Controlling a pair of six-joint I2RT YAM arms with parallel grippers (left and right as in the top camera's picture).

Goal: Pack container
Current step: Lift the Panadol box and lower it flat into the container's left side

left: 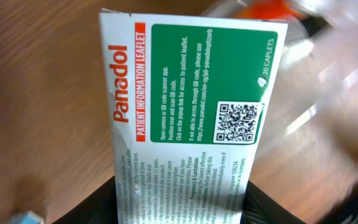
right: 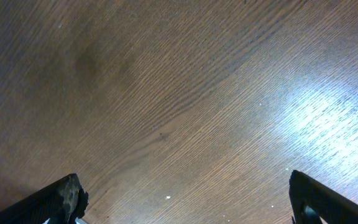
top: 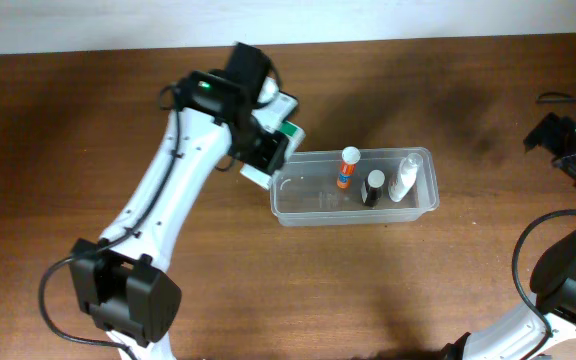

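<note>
Though sideways, Panadol box [left: 185,112] legible

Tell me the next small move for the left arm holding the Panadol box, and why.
Probably ease the left gripper toward the bottles and down, so the Panadol box clears the left rim of the container. The box hangs at that end wall, seemingly not yet inside. The three bottles stand in the right half, leaving the left half free.

Brown, wood-grained desk [top: 68,120], bearing a clear rectangular container [top: 318,200] near its middle, long side running left to right.
</note>
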